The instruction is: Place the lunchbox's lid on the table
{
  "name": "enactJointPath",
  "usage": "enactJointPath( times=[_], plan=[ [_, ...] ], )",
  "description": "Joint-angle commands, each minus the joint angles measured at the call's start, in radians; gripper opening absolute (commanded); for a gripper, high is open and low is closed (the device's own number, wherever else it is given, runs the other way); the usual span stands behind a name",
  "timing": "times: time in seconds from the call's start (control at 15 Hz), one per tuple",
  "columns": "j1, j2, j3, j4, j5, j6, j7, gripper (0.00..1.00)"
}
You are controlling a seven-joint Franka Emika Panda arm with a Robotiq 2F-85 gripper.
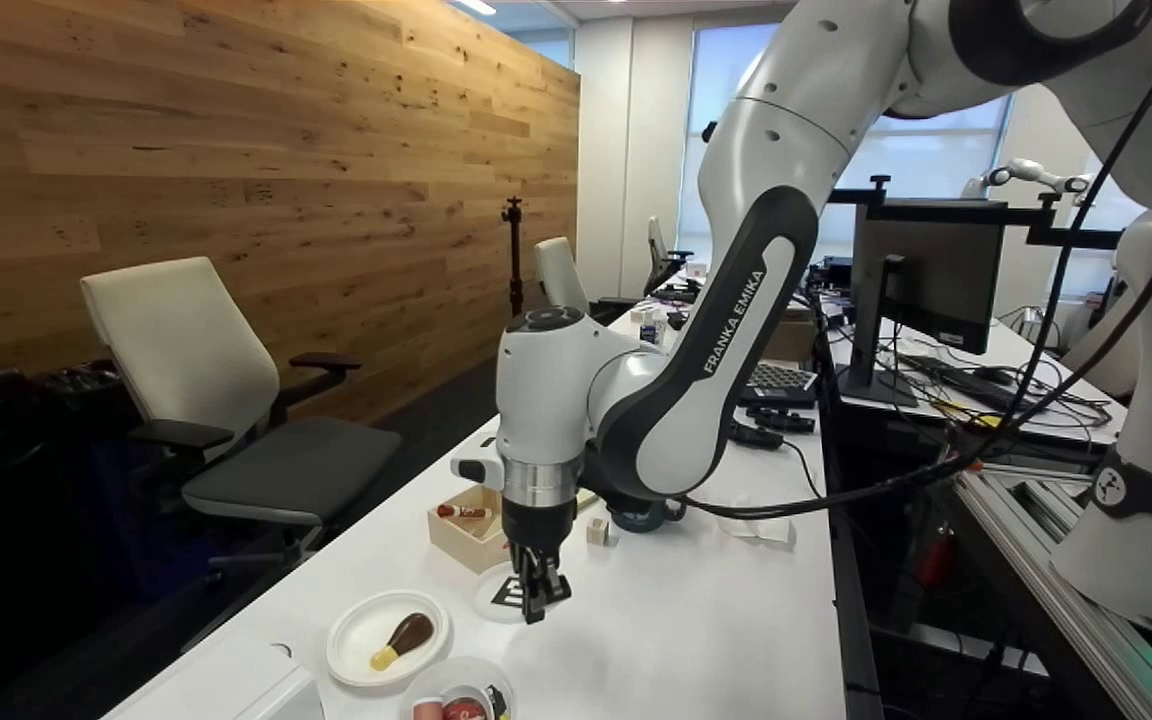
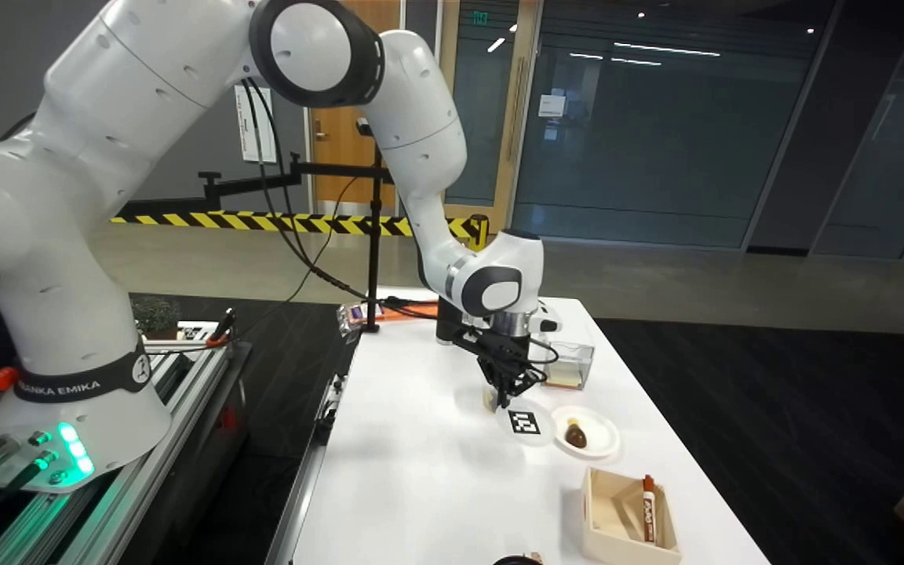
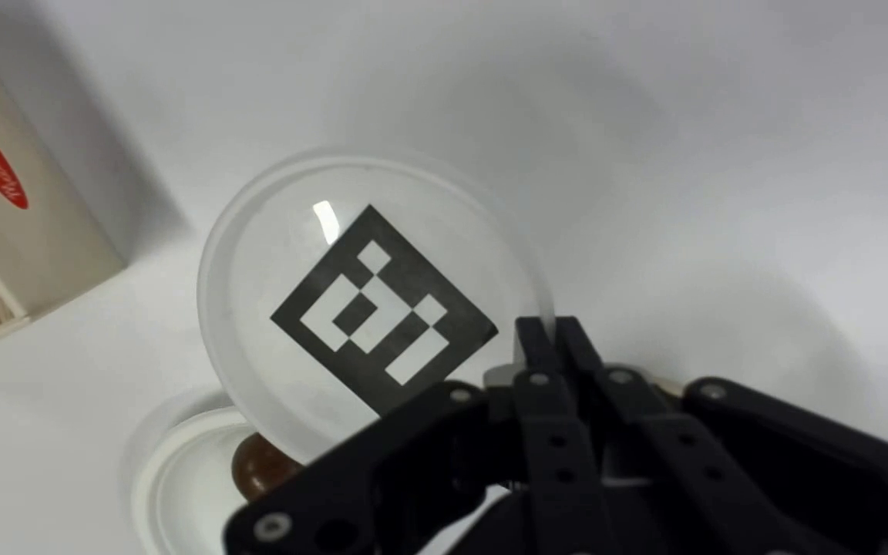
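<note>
The gripper is pressed together on one edge of the lid, a clear disc with a black-and-white pattern. In an exterior view the lunchbox stands uncovered, just beside the plate. The lid is near both, still clearly above the tabletop; its underside does not touch yet. Lowering and release are judged to remain. Likely faults: (1) Tilting. The hold is a narrow, one-sided pinch, so contact at the far rim first could swivel the lid between the fingertips. (2) Obstruction. In the wrist view the lid overlaps the plate and the brown item; a descent drifting that way could prop it on the plate's rim, leaving it slanted. (3) Dropping. Release from too high could let the lid fall and skate into the plate or lunchbox. (4) Dragging. Withdrawal before the fingertips part fully could pull the lid along. (5) Overpressing. Too deep a descent could drive the fingertips into the tabletop.
</note>
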Motion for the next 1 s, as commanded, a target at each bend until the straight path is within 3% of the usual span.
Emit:
enactJointPath(
  times=[0.0,0.4,0.47,0.53,0.67,0.93],
  plan=[
    [-0.021,0.056,0.038,0.008,0.018,0.088,-0.013,0.01],
    [-0.029,0.159,0.029,0.048,0.009,0.130,-0.018,0.01],
    [-0.035,0.163,0.033,0.051,0.012,0.109,-0.021,0.23],
    [-0.033,0.165,0.029,0.054,0.013,0.103,-0.013,0.33],
    [-0.037,0.130,0.029,0.033,0.013,0.105,-0.005,0.46],
    [-0.026,-0.072,0.031,-0.103,0.016,0.079,0.024,0.73]
  ],
)
